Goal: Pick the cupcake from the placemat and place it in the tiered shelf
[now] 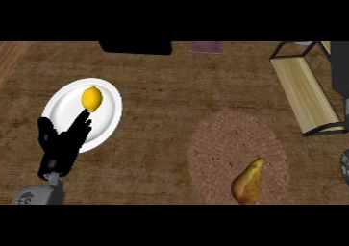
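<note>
The left robot hand (63, 141) shows in the lower left of the frame, rising from its grey forearm (41, 193) at the bottom edge. Its fingers are straight and spread, pointing up and a little right, and they hold nothing. The hand lies over the lower rim of a white plate (67, 103). The highest fingertip ends just below 1 lemon (92, 98), which lies upright on the plate's upper half. I cannot tell whether the fingertip and lemon touch.

The plate rests on the brown desk (155, 96), which fills the frame.

Well apart to the right, in the lower middle-right, lies the round, woven, reddish-brown placemat (227, 139). On its lower part sits 1 pear (248, 182), its stem pointing to the upper right. The cupcake shows nowhere in the frame, neither on the placemat nor on the shelf.

The shelf (305, 91) stands in the upper right, a pale wooden board in a black frame, running down toward the placemat's upper right side but apart from it.

A dark shape (348, 166) is cut by the right edge, below the shelf. I cannot tell whether it is the right robot hand.

At the top edge sit a black block (134, 47) and, to its right, a pink thing (206, 46).
</note>
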Robot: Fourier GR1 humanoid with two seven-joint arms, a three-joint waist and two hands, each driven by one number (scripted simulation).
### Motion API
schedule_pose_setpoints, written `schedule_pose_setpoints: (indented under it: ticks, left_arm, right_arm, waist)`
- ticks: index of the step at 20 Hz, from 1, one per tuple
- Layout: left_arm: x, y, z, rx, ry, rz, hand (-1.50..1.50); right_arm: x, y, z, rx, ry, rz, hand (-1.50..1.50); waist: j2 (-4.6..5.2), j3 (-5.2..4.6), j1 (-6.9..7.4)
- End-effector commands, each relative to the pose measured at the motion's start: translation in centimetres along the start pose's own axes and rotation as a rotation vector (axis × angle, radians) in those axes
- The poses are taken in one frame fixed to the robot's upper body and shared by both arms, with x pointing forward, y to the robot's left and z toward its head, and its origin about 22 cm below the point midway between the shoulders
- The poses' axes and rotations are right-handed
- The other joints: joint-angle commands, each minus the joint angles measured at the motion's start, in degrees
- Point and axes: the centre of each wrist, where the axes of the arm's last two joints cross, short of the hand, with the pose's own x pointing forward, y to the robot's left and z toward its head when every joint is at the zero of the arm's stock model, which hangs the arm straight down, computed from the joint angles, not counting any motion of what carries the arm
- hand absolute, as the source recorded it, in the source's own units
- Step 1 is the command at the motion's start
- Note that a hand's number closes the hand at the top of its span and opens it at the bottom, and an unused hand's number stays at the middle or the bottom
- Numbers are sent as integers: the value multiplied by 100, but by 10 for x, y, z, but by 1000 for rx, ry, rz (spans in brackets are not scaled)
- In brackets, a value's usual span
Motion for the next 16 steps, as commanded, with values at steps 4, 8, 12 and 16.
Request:
schedule_pose_setpoints:
  ticks: [4, 8, 12, 16]
  left_arm:
    - [-4, -9, -4, 14, 27, 12, 0]
    - [-6, 1, -1, -4, 30, 10, 0]
    - [-10, 11, 4, 25, 26, 25, 0]
    - [-5, 7, 8, 35, 34, 15, 0]
  right_arm:
    - [3, -7, -28, 11, 229, 33, 150]
    - [5, -11, -43, 85, 221, 53, 150]
    - [-13, 11, -57, 101, 215, 111, 150]
    - [-22, 21, -63, 113, 206, 138, 150]
  waist:
    - [-6, 3, -163]
    - [-9, 2, -142]
    - [-30, 5, -195]
    - [-53, 8, -221]
